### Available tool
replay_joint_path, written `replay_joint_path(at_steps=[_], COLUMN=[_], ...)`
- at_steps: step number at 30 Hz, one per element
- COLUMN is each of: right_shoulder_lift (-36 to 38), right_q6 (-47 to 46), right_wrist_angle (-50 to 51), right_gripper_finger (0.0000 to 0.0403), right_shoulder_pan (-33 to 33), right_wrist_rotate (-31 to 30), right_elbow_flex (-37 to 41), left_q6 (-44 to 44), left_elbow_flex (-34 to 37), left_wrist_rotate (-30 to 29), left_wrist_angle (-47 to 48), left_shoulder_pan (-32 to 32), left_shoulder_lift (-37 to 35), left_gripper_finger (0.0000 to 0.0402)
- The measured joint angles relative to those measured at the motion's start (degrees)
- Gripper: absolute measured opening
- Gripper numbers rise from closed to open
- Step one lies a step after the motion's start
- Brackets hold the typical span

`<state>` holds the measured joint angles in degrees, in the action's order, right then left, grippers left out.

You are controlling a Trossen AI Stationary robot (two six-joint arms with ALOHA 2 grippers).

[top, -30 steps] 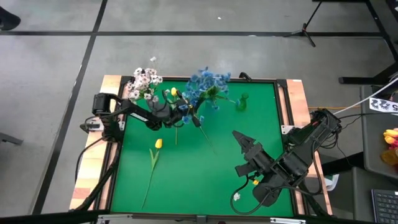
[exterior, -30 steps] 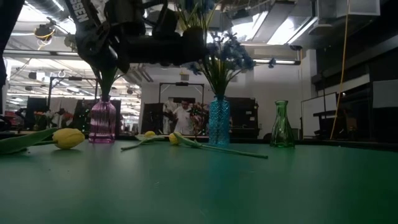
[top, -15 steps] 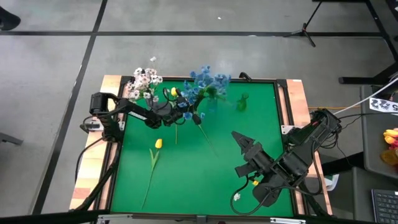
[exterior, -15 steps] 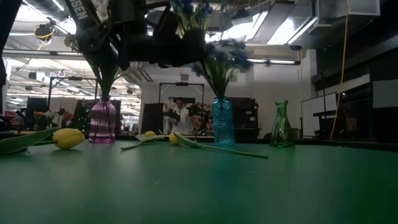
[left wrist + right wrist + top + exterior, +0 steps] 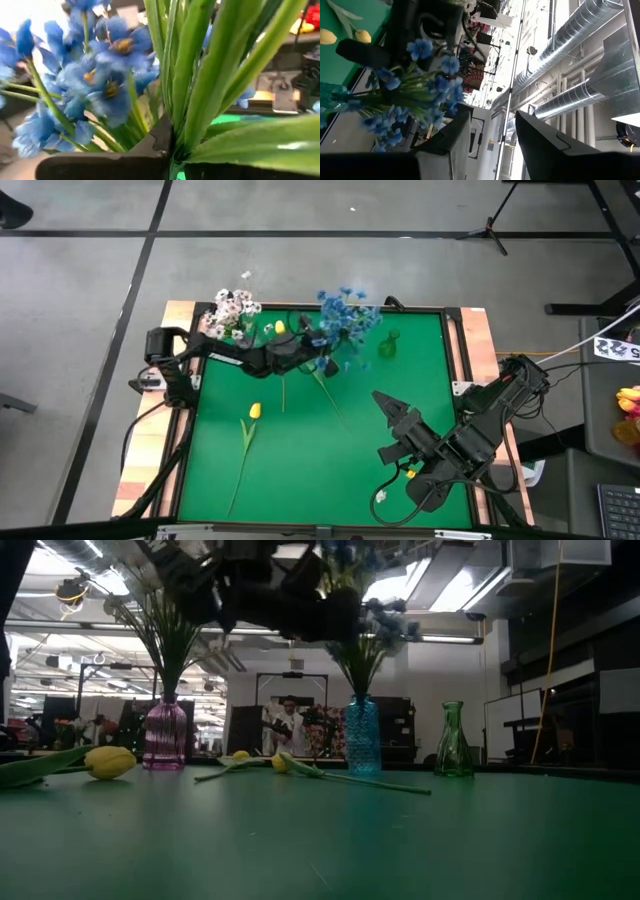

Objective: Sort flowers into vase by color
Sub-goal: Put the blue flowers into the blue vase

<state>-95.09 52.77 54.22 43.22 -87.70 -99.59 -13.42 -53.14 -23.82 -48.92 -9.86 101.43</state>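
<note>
Left gripper (image 5: 318,352) is clamped on the blue flowers (image 5: 347,313), stems standing in the blue vase (image 5: 362,738). Right gripper (image 5: 384,402), fingers parted and empty, waits well apart from that vase.

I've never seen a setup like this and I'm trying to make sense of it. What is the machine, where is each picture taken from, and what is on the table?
Two dark robot arms work at a green table. One picture looks straight down, one looks level across the tabletop, and two come from cameras on the wrists. The left hand is shut on the stems of the blue flowers above the blue vase. The right hand waits open, empty, nearer the front. White flowers stand in the pink vase; the green vase holds nothing. Yellow tulips lie loose on the table.
</note>
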Motion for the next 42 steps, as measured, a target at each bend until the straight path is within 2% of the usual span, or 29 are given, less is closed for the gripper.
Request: replay_joint_path(at_steps=[6,16,34,42], right_shoulder_lift=[0.00,0.00,0.00,0.00], right_q6=[0.00,0.00,-0.23,-0.54], right_wrist_angle=[0.00,0.26,0.38,0.42], right_gripper_finger=[0.0158,0.0158,0.0158,0.0158], right_shoulder_pan=[0.02,0.02,0.02,0.02], right_wrist_rotate=[0.69,1.38,1.59,1.81], right_elbow_flex=[0.00,0.01,0.02,0.02], left_q6=[7.84,11.24,15.66,20.61], left_elbow_flex=[-1.59,-1.63,-1.82,-1.89], left_wrist_rotate=[6.72,7.69,10.99,15.36], left_wrist_angle=[6.08,11.80,13.48,15.90], left_shoulder_pan=[-3.74,-6.99,-7.72,-10.10], left_shoulder_lift=[-0.02,-0.02,2.47,2.40], left_gripper_finger=[0.0017,0.0015,0.0018,0.0019])
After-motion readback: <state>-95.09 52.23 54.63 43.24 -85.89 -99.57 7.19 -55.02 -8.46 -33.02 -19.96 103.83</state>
